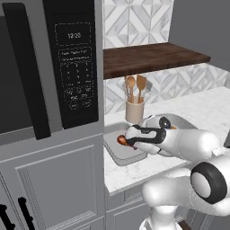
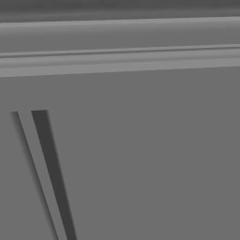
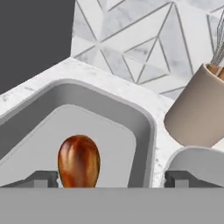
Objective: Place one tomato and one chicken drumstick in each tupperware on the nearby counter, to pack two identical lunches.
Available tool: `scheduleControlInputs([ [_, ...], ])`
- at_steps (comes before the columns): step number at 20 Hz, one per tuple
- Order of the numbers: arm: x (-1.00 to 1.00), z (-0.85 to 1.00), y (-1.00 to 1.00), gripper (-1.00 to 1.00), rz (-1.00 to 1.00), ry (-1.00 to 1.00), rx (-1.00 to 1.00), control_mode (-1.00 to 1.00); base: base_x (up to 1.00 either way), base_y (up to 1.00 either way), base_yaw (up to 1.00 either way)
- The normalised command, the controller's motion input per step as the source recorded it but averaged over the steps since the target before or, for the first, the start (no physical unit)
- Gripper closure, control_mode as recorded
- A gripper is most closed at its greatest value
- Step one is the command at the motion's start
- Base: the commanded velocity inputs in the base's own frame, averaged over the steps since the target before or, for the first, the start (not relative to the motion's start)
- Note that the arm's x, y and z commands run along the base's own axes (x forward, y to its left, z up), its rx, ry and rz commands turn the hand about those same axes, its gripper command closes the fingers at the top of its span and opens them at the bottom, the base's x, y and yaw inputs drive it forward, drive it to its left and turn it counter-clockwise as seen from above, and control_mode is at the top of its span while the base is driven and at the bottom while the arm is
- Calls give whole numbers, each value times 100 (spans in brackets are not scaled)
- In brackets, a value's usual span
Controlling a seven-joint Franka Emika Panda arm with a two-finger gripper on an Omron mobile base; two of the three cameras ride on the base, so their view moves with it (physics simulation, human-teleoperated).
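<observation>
- My tool (image 3: 111, 179) is spread wide, tips well apart, nothing between them; it hangs just over the narrower tupperware (image 3: 146, 131)
- Chicken drumstick (image 3: 78, 161) lies inside that tray, on its floor, close to the left tip; in the left base view it's the brown-orange bit (image 1: 121, 140) just left of my wrist
- Looks like the drop into this tray is done, so the step in hand is backing out: I'd lift straight up before swinging, so a tip doesn't clip the rim or drag the drumstick
- Wider tupperware (image 3: 199, 164) sits just right of it on the worktop (image 1: 202, 112), utensil crock (image 3: 197, 109) just behind
- My arm covers much of the wider tray in the left base view, so I can't tell if it holds a tomato
- Drumstick's lower end is cut off in the hand view
- Right base view gives grey cabinet panel (image 2: 140, 154), no help
</observation>
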Motion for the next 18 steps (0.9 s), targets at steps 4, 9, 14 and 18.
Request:
scheduleControlInputs([
  [4, -21, 100, -35, -100, -21, 7, 0, -100, 0, 0, 0],
  [9, -62, 100, -35, -100, -27, 23, 0, -100, 0, 0, 0],
  [14, -99, 63, -15, -100, -22, 1, 0, -100, 0, 0, 0],
  [18, -100, 22, 0, -100, -7, -22, 2, -100, 0, 0, 0],
])
